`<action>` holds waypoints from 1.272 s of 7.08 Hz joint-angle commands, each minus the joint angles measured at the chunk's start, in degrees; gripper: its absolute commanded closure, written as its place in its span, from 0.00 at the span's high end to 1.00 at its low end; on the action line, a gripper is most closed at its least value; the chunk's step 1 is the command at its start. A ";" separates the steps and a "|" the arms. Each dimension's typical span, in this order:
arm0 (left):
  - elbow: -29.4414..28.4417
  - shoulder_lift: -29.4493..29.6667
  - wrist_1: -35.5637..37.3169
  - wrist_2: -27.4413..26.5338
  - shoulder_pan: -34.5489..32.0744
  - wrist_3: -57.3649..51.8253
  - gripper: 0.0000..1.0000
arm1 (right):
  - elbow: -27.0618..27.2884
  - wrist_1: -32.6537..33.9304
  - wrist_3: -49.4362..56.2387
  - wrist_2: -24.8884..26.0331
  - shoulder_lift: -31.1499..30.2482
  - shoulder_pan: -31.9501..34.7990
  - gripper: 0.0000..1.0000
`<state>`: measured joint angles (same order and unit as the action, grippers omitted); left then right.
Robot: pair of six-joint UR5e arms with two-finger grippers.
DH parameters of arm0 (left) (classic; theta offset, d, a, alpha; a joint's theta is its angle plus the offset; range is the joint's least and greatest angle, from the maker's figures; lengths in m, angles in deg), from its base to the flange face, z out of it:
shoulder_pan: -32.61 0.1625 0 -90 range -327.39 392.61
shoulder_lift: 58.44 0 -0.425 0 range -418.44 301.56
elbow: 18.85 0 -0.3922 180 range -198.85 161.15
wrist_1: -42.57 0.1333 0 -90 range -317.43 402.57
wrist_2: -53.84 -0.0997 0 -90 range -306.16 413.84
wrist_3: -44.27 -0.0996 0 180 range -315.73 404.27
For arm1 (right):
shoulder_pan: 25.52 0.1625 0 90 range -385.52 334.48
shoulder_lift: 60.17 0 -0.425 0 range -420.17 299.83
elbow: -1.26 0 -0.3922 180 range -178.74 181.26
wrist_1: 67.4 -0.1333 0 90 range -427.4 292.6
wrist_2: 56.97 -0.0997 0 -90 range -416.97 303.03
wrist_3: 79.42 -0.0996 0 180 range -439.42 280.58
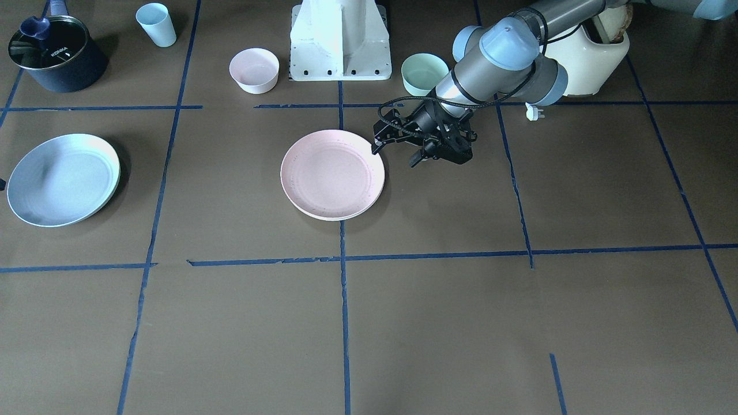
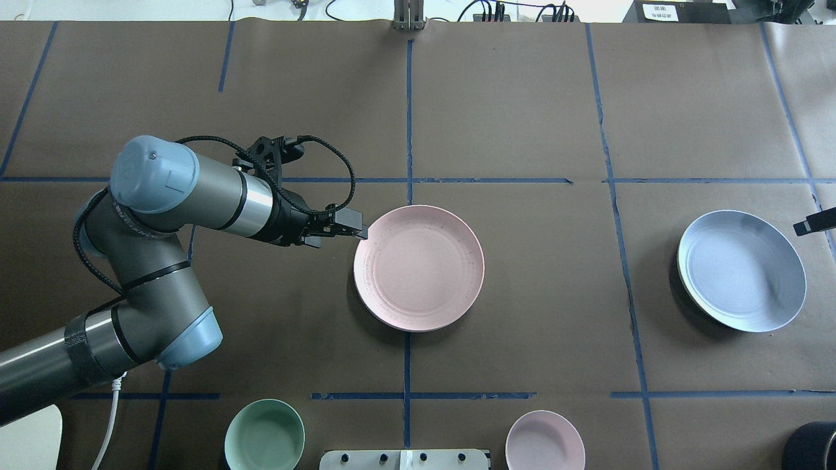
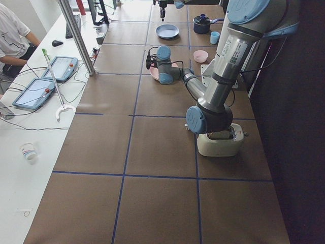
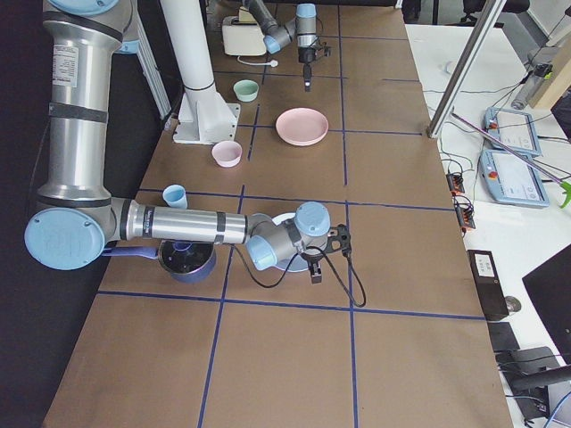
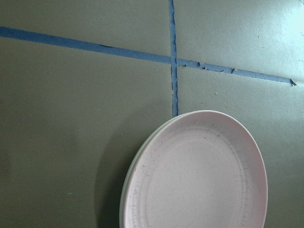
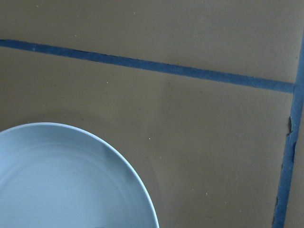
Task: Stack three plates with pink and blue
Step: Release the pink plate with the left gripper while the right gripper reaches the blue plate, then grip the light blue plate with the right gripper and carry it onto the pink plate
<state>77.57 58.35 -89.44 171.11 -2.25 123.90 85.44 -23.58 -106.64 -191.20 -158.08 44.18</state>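
The pale pink plate (image 1: 332, 174) lies in the middle of the table (image 2: 418, 267) and shows in the left wrist view (image 5: 199, 175), where a pale rim sticks out under its left edge. The pale blue plate (image 1: 62, 180) lies far off on my right side (image 2: 741, 270), also with a pale rim at its edge. No cream plate shows apart from these rims. My left gripper (image 1: 396, 154) is open and empty at the pink plate's rim (image 2: 356, 228). Only a black tip of my right gripper (image 2: 813, 224) shows beside the blue plate; it is open.
A small pink bowl (image 1: 254, 70) and a mint-green bowl (image 1: 424, 74) flank the robot base (image 1: 340, 40). A light blue cup (image 1: 156, 24) and a dark pot (image 1: 57, 53) stand behind the blue plate. A cream toaster (image 1: 594, 57) sits behind my left arm.
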 commanded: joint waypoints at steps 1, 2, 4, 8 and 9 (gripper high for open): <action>0.17 0.02 0.00 -0.02 -0.13 1.57 1.00 | -4.47 -10.16 -9.93 0.47 -0.54 -3.15 0.88; 0.43 0.02 0.00 -0.10 -0.13 1.67 1.00 | -4.47 -10.16 -10.04 -0.06 -0.54 -3.86 0.49; 0.61 -0.07 0.00 -0.10 -0.22 1.93 1.00 | -5.60 -10.33 -9.87 -0.33 -0.54 -5.71 0.01; 2.71 -1.20 0.00 -0.19 -0.22 2.02 1.00 | 4.45 -9.98 -19.71 -6.99 3.40 -6.67 0.00; 3.94 -1.47 0.00 -0.10 -0.74 2.02 1.00 | 10.15 -9.98 -28.32 -5.70 4.99 -11.99 0.00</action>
<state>80.25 57.20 -89.44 170.96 -2.63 125.89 89.42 -33.53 -125.76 -196.90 -154.93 36.38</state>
